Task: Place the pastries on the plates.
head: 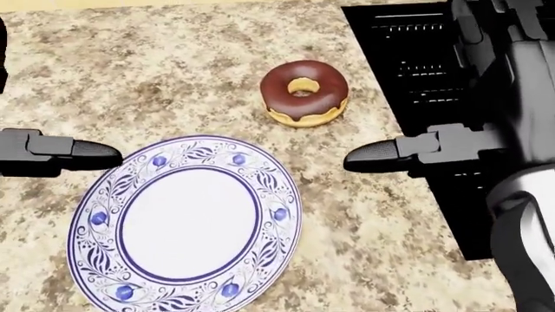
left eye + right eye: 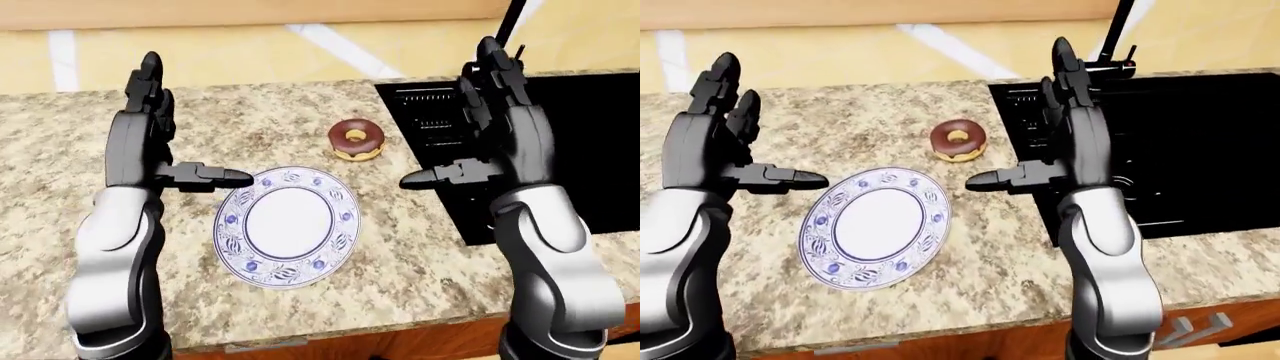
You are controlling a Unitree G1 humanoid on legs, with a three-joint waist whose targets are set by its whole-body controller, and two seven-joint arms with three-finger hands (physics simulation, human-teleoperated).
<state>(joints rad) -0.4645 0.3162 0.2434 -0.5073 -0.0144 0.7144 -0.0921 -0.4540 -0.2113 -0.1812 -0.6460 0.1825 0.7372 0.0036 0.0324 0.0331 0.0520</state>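
A chocolate-glazed doughnut (image 1: 304, 92) lies on the speckled granite counter (image 2: 300, 112), just beyond the upper right rim of an empty white plate with a blue pattern (image 1: 187, 224). My left hand (image 2: 160, 150) is raised to the left of the plate, open, fingers up and thumb pointing right over the plate's rim. My right hand (image 2: 480, 142) is held the same way to the right of the doughnut, open, above the counter beside the sink. Neither hand holds or touches anything.
A black sink (image 2: 1200, 142) with a ribbed drain board fills the right side, with a dark faucet (image 2: 1120, 37) at its top. The counter's near edge runs along the bottom of the eye views, with wooden cabinets and grey handles (image 2: 1195, 326) below.
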